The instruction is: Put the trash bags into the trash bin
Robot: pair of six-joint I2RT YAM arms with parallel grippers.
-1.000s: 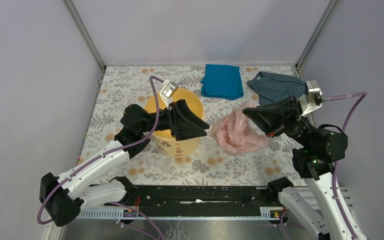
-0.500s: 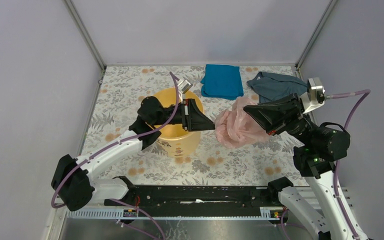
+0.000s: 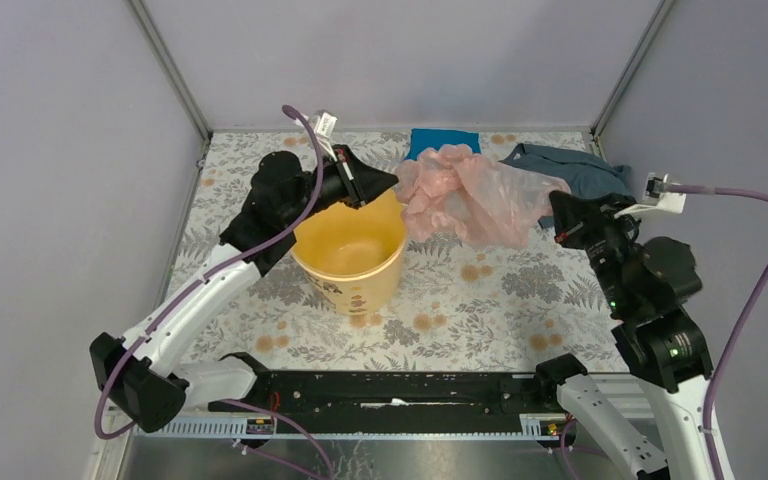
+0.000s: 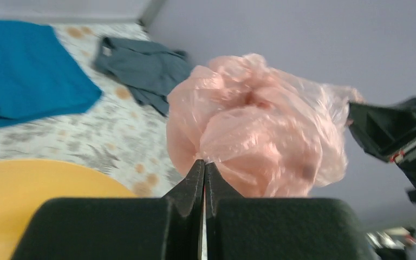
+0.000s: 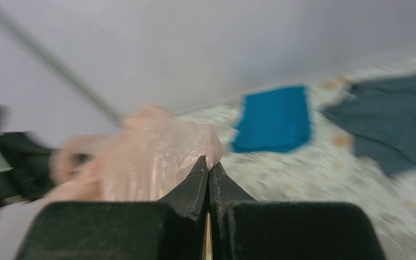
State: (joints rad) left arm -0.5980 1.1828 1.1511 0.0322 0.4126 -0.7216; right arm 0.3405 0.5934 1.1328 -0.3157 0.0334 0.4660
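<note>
The trash bag [image 3: 470, 188] is a wrinkly pale-pink film, stretched in the air between both grippers, just right of and behind the trash bin. My left gripper [image 3: 392, 183] is shut on the bag's left end; the left wrist view shows its tips [image 4: 205, 162] pinching the film [image 4: 260, 135]. At the bag's right end my right gripper [image 3: 557, 195] is shut too, its tips [image 5: 209, 162] nipping a fold of film [image 5: 146, 154]. The trash bin [image 3: 350, 255], a yellow-orange bucket, stands upright with nothing showing inside, and its rim [image 4: 38, 181] lies below the left gripper.
A bright blue cloth [image 3: 438, 140] lies at the back, partly hidden behind the bag. A grey-blue cloth [image 3: 580, 168] lies at the back right, near the right gripper. Grey walls close in the floral table [image 3: 480, 300] on three sides.
The left gripper has shut on the bag's left end. Both arms have sunk a little and moved toward the back, holding the bag off the table and spreading it between them.
</note>
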